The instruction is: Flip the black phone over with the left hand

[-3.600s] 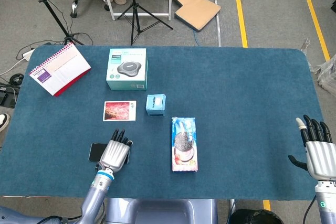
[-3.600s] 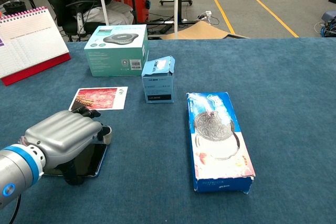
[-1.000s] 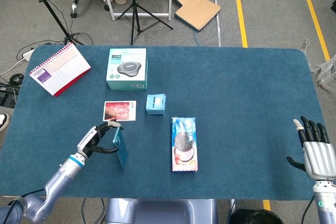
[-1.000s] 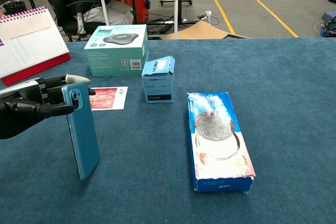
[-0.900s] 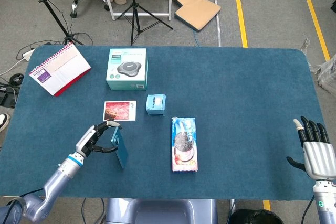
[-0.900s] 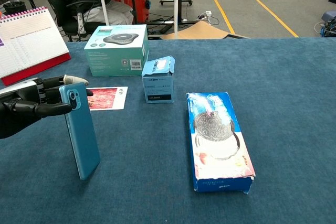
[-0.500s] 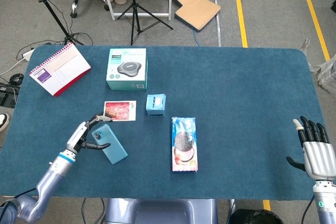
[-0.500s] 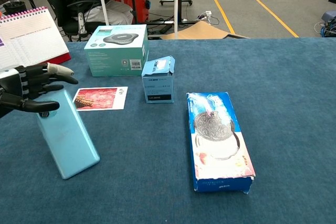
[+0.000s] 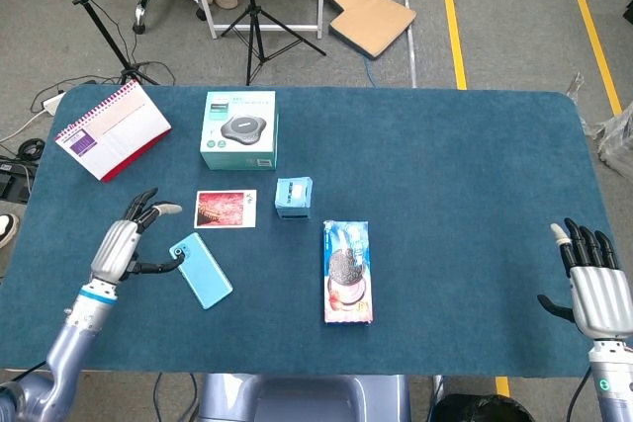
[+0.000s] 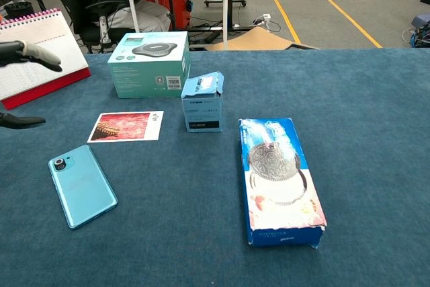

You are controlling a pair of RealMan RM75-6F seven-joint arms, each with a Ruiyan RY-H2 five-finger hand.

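Note:
The phone lies flat on the blue cloth with its light blue back and camera bump facing up; in the chest view the phone sits at the lower left. My left hand hovers just to the phone's left, fingers spread, holding nothing; its thumb tip reaches toward the phone's far left corner. Only fingertips of that hand show at the chest view's left edge. My right hand stays open at the table's right front edge, far from the phone.
A photo card lies just behind the phone. A small blue box, a cookie pack, a teal device box and a spiral calendar stand around the table's left half.
The phone went from standing on its edge in my left hand to lying flat, blue back up. My left hand let go and drew away to the left.

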